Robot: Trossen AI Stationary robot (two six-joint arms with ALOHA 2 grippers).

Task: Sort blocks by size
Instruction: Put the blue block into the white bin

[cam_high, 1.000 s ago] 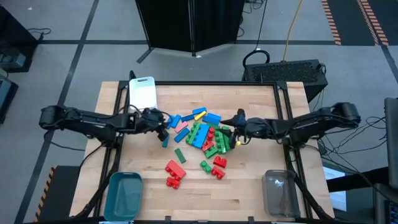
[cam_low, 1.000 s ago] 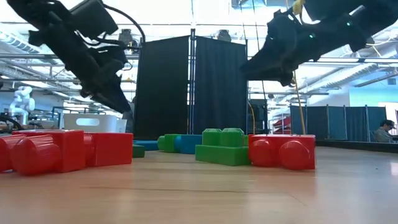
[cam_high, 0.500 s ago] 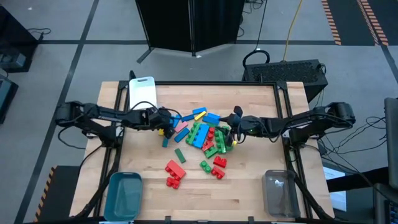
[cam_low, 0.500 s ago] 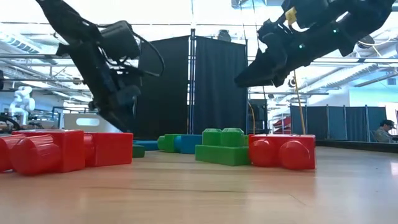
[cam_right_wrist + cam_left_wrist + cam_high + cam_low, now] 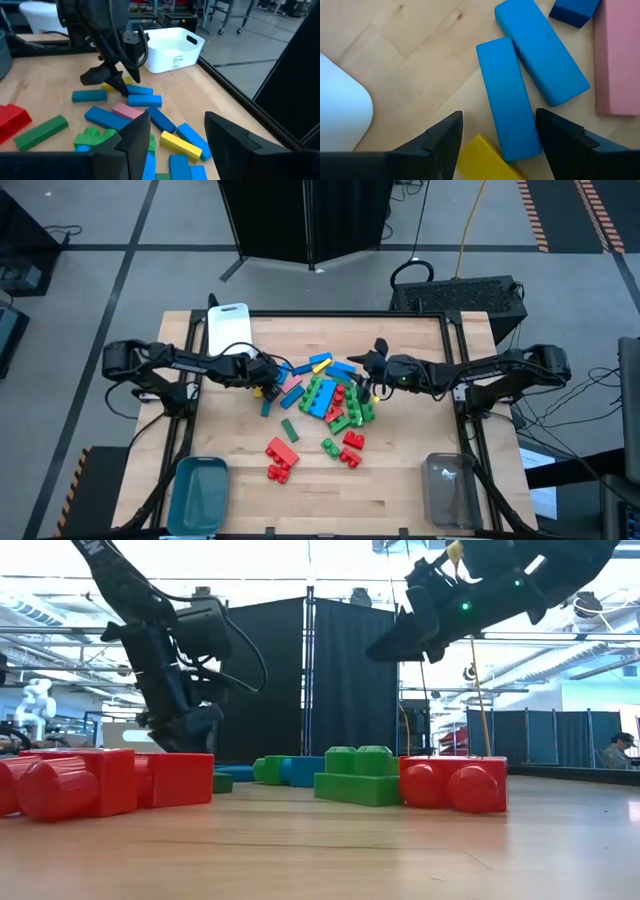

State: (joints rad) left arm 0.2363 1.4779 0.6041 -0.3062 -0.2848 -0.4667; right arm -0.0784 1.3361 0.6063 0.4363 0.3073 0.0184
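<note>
From above, the wooden desk [image 5: 400, 490] carries a heap of small studded plastic blocks and smooth plain ones, red, green, blue, yellow and pink, at its middle. The left tool [image 5: 268, 383] sits low at the heap's left edge; the right tool [image 5: 368, 376] hangs above the heap's right side. A white plastic bin [image 5: 228, 327] stands behind the heap, a teal bin [image 5: 199, 493] and a clear bin [image 5: 449, 491] in front of it.

At desk height, red blocks [image 5: 110, 780] and a green block [image 5: 358, 777] fill the foreground; the tools' fingers are hard to read here.

The left wrist view shows its fingers [image 5: 442, 142] spread around a slim blue bar [image 5: 507, 97] and a yellow block [image 5: 482, 162], gripping neither.

In the right wrist view the fingers [image 5: 137, 137] stand apart, empty, above the heap.
</note>
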